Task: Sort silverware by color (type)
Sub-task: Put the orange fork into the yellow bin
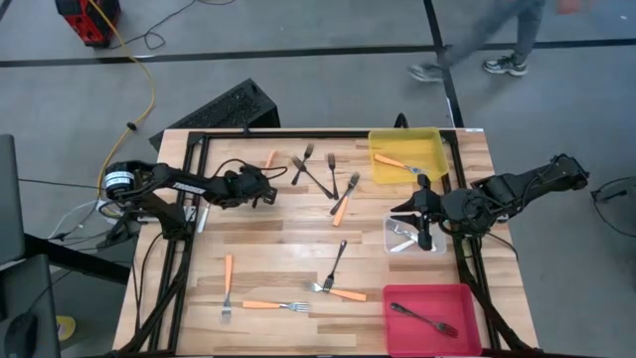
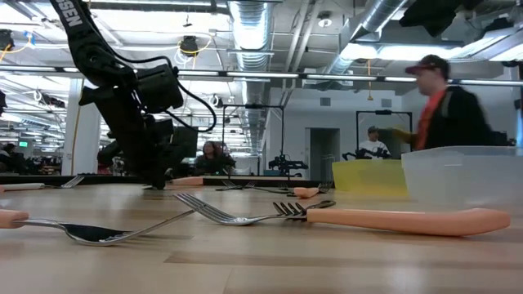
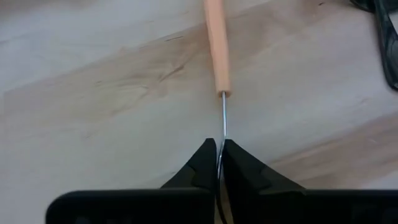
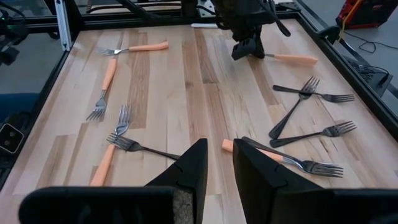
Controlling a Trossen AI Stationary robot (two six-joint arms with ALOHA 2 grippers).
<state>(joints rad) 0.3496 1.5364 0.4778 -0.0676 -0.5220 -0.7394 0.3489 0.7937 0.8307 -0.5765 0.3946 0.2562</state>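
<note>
Left gripper (image 3: 221,163) is clamped on the metal neck of an orange fork (image 3: 217,46) lying on the table (image 1: 278,249). Right gripper (image 4: 219,163), fingers slightly apart and empty, hangs over the clear bin (image 1: 390,239).

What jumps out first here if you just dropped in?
The left gripper at the table's far left has its fingers shut on the metal neck of an orange-handled fork. Loose forks lie scattered over the wooden table, while the yellow bin, clear bin and red bin line its right edge. The right gripper hovers over the clear bin.
</note>
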